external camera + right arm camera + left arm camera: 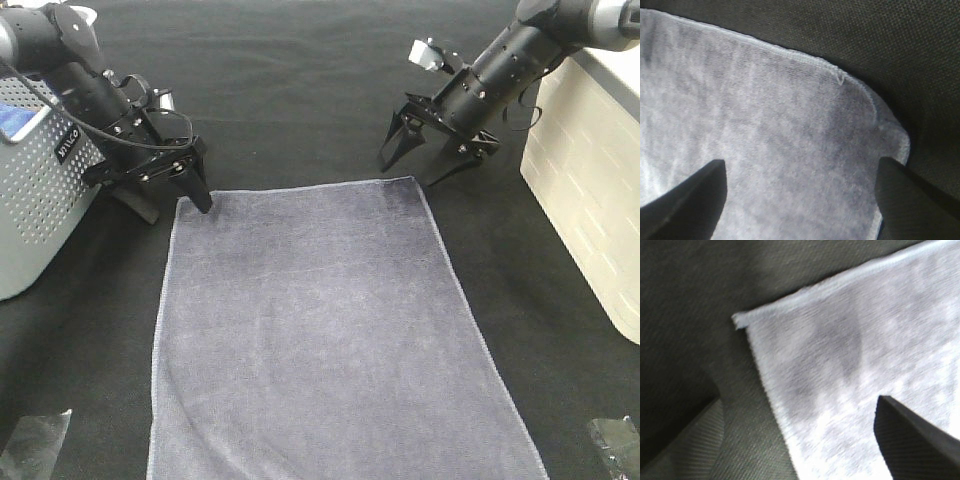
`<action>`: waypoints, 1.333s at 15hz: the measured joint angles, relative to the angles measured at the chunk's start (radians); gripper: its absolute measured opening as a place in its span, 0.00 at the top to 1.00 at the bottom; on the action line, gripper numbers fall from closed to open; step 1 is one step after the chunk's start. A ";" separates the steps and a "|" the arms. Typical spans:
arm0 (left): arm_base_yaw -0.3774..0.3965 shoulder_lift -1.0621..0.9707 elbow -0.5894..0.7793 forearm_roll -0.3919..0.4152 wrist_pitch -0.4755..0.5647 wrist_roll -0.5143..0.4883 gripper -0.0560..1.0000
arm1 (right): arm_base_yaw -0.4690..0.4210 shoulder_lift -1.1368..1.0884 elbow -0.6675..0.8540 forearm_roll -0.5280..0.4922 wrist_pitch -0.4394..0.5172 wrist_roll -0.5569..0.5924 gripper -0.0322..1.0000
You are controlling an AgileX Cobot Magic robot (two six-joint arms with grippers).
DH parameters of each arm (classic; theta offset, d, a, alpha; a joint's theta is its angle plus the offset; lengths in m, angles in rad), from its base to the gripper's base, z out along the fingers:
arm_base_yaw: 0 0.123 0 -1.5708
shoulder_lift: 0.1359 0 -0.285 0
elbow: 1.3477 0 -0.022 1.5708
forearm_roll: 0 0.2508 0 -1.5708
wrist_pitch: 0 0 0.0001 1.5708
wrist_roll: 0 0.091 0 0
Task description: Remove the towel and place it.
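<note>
The towel (320, 330), slate-grey with a pale hem, lies spread flat on the black table, its long side running toward the near edge. My left gripper (172, 205) stands open at its far left corner. In the left wrist view that gripper (795, 440) straddles the side hem, with one finger (912, 440) over the towel (850, 350) and the other over black cloth. My right gripper (408, 172) hangs open over the far right corner. The right wrist view shows that gripper (800, 200) with the towel (770, 135) between its fingers and nothing gripped.
A grey perforated bin (40, 200) stands at the left, close behind my left arm. A white brick-patterned box (590, 190) stands at the right. Scraps of clear plastic (30, 440) lie at the near corners of the black table (300, 90).
</note>
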 joint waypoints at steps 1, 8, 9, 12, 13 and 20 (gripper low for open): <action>0.000 0.000 0.000 -0.003 -0.003 0.000 0.21 | 0.000 0.015 0.000 0.000 -0.003 -0.001 0.20; -0.002 0.000 0.000 -0.007 -0.029 0.000 0.21 | 0.003 0.054 -0.007 -0.154 -0.098 0.065 0.20; -0.003 0.000 0.000 -0.007 -0.033 0.000 0.21 | 0.003 0.054 -0.007 -0.159 -0.101 0.065 0.20; -0.012 0.000 0.000 -0.007 -0.040 0.000 0.21 | 0.003 0.047 -0.009 -0.250 -0.120 0.117 0.20; -0.014 0.000 0.000 -0.007 -0.040 0.000 0.21 | 0.003 0.045 -0.009 -0.270 -0.114 0.134 0.20; -0.014 0.014 -0.004 -0.022 -0.038 0.000 0.22 | 0.000 0.055 -0.012 -0.221 -0.112 0.127 0.20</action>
